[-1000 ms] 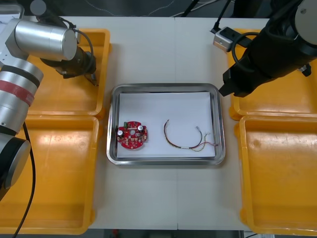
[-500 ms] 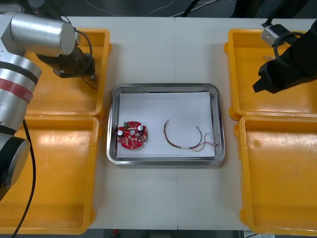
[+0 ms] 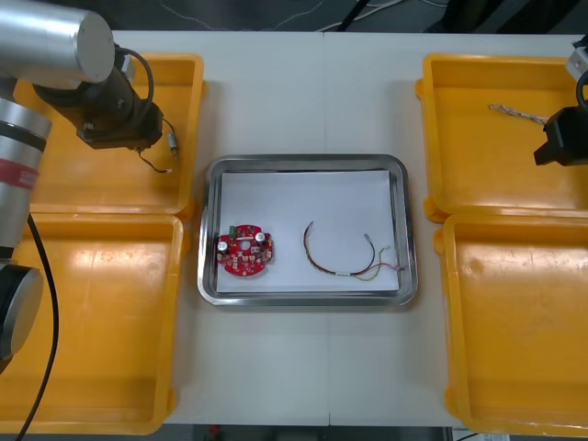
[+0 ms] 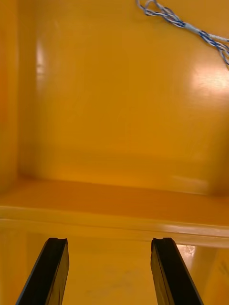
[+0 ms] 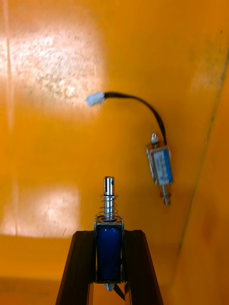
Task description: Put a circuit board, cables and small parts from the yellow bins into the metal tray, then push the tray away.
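My left gripper (image 5: 109, 233) is shut on a small metal part (image 5: 109, 224), a blue body with a spring and a pin. It hangs over the far left yellow bin (image 3: 101, 184). A second small metal part (image 5: 160, 167), with a black lead and a white plug, lies on the bin floor beyond the fingers, near the bin wall. In the front view the left gripper (image 3: 158, 138) has a part and a thin wire (image 3: 171, 140) at its tips. My right gripper (image 4: 109, 243) is open over the far right bin (image 3: 478, 184). A twisted blue and white cable (image 4: 181, 21) (image 3: 514, 112) lies there.
The metal tray (image 3: 308, 163), white inside, sits between the bins. It holds a round red circuit board (image 3: 245, 251) and a red and yellow cable (image 3: 354, 262). The near left bin (image 3: 92, 322) and near right bin (image 3: 514, 322) flank it.
The right arm has swung right, from beside the tray to the table's right edge, uncovering the twisted cable. The left arm has drawn back a little to the left.
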### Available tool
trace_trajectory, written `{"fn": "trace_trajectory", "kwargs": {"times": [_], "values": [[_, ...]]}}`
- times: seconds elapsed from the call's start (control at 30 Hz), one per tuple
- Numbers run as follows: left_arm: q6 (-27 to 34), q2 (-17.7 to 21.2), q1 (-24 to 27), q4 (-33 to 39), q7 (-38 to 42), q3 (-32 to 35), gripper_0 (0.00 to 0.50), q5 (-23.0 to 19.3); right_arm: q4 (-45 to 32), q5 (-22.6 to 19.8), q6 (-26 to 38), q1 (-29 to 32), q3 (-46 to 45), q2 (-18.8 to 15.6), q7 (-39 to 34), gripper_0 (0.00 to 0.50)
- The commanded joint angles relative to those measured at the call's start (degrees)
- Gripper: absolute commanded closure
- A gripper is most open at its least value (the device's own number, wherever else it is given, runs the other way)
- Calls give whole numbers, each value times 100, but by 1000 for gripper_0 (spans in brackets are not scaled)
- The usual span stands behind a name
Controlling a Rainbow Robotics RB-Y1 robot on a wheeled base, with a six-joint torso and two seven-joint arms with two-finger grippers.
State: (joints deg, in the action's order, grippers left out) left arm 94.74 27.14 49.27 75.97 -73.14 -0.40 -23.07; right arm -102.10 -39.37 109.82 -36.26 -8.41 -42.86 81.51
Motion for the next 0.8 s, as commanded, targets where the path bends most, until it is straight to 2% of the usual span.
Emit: {"fn": "trace_trajectory", "kwargs": {"times": [0.03,0.3,0.53,0.8], "values": [[607,292,-84,648,-675,286,500,-110,-3,237,18,14,-231,-223,-223,0],[1495,292,-243,1544,-534,532,500,-242,111,571,18,5,-240,-232,-206,0],[1526,151,-278,2098,19,524,500,-418,436,615,-30,-65,-284,-232,-223,0],[1526,-200,-278,2590,1136,-39,500,-356,1157,588,-734,-285,-266,-232,-109,0]]}}
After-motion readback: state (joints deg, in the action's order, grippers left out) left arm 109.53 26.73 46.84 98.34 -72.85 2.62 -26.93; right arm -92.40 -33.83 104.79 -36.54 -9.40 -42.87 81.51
